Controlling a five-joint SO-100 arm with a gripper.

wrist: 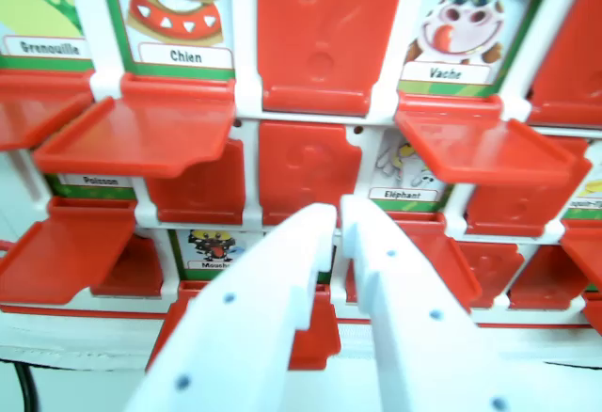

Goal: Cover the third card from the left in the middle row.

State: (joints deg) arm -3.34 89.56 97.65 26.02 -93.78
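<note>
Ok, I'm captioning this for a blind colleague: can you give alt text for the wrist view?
A white gripper, nearly closed and holding nothing, points at a red flip-card game board. Some animal cards show, labelled Chien, Vache and Eléphant; others are covered.

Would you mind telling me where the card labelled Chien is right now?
In the wrist view, the Chien card sits in the top row, left of centre, between the Grenouille card on its left and a covered red card on its right.

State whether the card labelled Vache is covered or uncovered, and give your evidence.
Uncovered. The Vache card shows its cow picture and label, and its red flap lies folded down below it.
</note>
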